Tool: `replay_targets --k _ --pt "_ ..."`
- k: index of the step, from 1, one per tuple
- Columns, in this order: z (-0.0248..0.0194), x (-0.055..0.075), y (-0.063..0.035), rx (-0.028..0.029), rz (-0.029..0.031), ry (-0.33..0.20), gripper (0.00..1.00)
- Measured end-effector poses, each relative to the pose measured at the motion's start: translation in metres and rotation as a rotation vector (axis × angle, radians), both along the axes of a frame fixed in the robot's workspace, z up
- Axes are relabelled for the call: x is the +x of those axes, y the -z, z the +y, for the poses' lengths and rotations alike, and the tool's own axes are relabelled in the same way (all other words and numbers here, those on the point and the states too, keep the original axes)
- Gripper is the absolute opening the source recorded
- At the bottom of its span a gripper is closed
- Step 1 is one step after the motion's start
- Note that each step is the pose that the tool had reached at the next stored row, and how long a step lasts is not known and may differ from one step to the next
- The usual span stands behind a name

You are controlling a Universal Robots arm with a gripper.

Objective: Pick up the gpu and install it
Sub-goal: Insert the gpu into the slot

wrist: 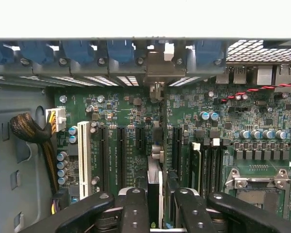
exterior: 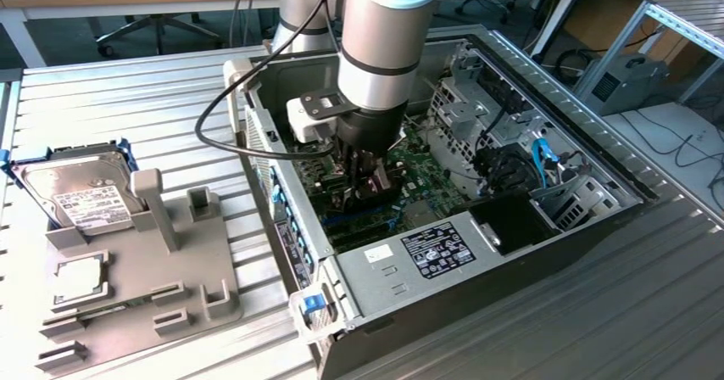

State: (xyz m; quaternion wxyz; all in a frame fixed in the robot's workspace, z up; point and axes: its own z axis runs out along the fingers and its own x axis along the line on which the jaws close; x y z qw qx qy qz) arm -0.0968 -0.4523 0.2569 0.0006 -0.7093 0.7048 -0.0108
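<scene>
We judge the task well advanced: the pincer [exterior: 364, 179] holds the gpu [wrist: 155, 179] edge-on between its fingers, lowered inside the open computer case [exterior: 588, 155] directly above the motherboard [wrist: 121, 121] slots, seating not yet confirmed.

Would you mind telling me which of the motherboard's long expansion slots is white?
It is the outermost slot, nearest the yellow-and-black cable bundle. The slots beside it, towards the gpu, are all black.

Lettering can be made out on the hard drive's white label [exterior: 91, 206] and the power supply's dark sticker [exterior: 436, 250].
</scene>
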Motion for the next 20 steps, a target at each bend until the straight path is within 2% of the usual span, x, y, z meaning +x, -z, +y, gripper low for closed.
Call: replay_targets --k 3,4,7,9,14,19,20 --pt "-0.0001 0.0 -0.0001 -0.0005 0.0002 0.0 0.27" --pt "-0.0001 0.0 -0.0002 -0.0008 0.0002 0.0 0.34" --pt "-0.0001 0.0 -0.0009 -0.0014 0.0005 0.0 0.34" --pt "0.0006 0.0 -0.0058 -0.0013 0.0004 0.0 0.34" --pt "0.0075 0.0 -0.0204 -0.0019 0.0002 0.0 0.34" --pt "0.0145 0.0 -0.0262 -0.0034 0.0004 0.0 0.32" --pt "0.0147 0.001 -0.0262 -0.0032 0.0005 0.0 0.25"
